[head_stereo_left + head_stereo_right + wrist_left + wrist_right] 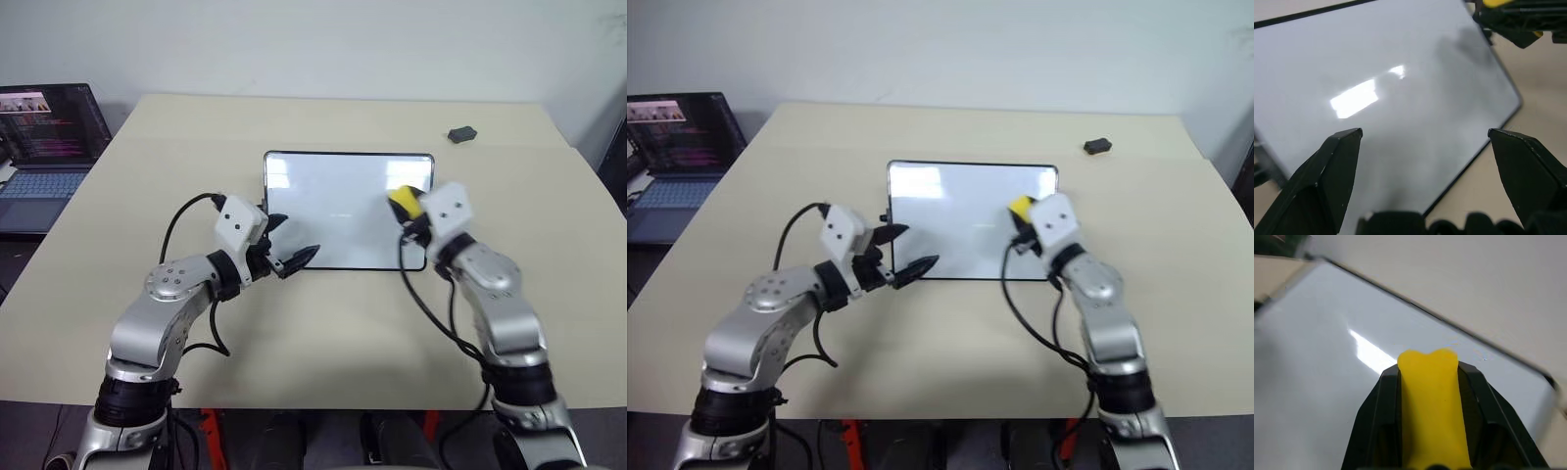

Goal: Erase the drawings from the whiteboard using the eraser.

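Both arms reach over the whiteboard (333, 211): right gripper (409, 208) pinching the eraser (402, 202), left gripper (287, 242) spread

The whiteboard (333, 211) lies mid-table (323, 323). A lump (462, 134) sits behind it to the right. A laptop (44, 147) stands left of the table.

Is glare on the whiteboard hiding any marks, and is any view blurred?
Left eye view: pale glare bands along the whiteboard's top edge; only a faint trace mid-board. Left wrist view: one bright glare patch, with the right gripper's soft shadow on the board. Right wrist view: a glare streak beside the eraser, the board's far edge smeared.
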`<state>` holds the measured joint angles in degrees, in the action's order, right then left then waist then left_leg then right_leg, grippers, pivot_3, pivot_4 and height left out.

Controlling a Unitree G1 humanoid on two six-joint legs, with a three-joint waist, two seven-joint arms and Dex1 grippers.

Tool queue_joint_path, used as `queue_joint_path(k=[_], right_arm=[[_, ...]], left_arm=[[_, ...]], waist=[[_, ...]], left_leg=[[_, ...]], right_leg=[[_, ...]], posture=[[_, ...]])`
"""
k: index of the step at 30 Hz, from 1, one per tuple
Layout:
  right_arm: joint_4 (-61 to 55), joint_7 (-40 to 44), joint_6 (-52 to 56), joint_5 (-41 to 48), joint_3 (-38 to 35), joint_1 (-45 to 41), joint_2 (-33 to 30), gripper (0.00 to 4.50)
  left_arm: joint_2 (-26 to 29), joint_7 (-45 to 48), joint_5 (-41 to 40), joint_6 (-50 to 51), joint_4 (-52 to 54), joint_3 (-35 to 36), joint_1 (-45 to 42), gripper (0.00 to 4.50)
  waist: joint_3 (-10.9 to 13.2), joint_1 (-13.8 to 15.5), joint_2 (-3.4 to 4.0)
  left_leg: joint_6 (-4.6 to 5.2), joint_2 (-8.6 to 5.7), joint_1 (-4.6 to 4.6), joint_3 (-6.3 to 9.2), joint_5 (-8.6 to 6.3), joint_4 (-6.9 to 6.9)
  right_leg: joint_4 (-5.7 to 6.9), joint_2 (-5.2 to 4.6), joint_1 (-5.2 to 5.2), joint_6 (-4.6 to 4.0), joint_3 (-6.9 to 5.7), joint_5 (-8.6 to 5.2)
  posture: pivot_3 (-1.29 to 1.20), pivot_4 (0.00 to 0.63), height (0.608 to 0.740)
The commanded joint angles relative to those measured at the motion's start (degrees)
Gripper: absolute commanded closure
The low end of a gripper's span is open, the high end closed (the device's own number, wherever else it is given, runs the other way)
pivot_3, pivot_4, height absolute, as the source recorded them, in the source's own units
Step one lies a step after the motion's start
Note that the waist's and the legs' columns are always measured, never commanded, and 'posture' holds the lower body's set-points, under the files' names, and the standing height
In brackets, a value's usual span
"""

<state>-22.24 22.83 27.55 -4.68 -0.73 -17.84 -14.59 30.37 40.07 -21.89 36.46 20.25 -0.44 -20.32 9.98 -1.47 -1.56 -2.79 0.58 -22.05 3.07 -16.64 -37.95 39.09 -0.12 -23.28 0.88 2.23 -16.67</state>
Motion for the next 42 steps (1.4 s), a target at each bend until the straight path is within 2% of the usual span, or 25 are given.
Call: queue_joint_path(k=[1,6,14,24,38,42], right_arm=[[-10.9,-2.4,8.0,0.6,-3.9,6.2,-0.6,3.35],[-15.3,-7.6,17.0,1.2,-8.3,14.1,2.8,3.35],[-11.7,-11.8,21.1,3.7,-10.9,13.2,6.2,3.35],[-4.7,-13.2,22.3,7.5,-14.9,9.9,4.7,3.35],[-1.5,-13.5,22.1,10.2,-14.6,9.0,2.3,3.35],[-1.0,-13.8,21.8,10.6,-14.5,9.0,2.2,2.07]], left_arm=[[1.1,6.5,-1.3,-2.7,-1.3,-3.4,-3.7,0.0],[1.1,16.6,-0.3,-5.7,-6.9,-11.2,-9.6,0.0],[-0.3,25.1,3.3,-10.4,-11.6,-19.8,-14.8,0.0],[-1.1,24.7,3.7,-8.7,-8.9,-20.2,-13.4,0.0],[-1.3,24.2,3.4,-7.5,-7.1,-19.9,-12.5,0.0],[-1.4,24.2,3.3,-7.5,-6.9,-19.9,-12.2,0.0]], waist=[[0.0,-0.2,0.0],[0.0,-0.5,0.02],[0.0,-0.4,0.04],[0.0,-0.4,0.05],[0.0,-0.4,0.06],[0.0,-0.4,0.06]], left_leg=[[0.0,0.01,0.01,0.0,0.0,-0.01],[0.01,0.0,0.14,-0.09,0.01,-0.02],[0.02,0.0,0.17,-0.14,0.02,-0.03],[0.04,0.01,0.15,-0.14,0.02,-0.04],[0.04,0.0,0.15,-0.14,0.02,-0.06],[0.04,0.0,0.15,-0.14,0.02,-0.06]], right_leg=[[0.0,0.03,0.0,0.0,0.0,0.0],[0.07,0.1,0.08,0.01,0.1,0.0],[0.1,0.2,0.08,0.01,0.17,-0.01],[0.09,0.2,0.08,0.01,0.19,-0.02],[0.12,0.2,0.08,0.01,0.19,-0.01],[0.12,0.2,0.08,0.01,0.2,-0.01]], posture=[[0.0,0.15,0.74],[0.0,0.15,0.74],[0.0,0.15,0.74],[0.0,0.15,0.74],[0.0,0.15,0.74],[0.0,0.15,0.74]])
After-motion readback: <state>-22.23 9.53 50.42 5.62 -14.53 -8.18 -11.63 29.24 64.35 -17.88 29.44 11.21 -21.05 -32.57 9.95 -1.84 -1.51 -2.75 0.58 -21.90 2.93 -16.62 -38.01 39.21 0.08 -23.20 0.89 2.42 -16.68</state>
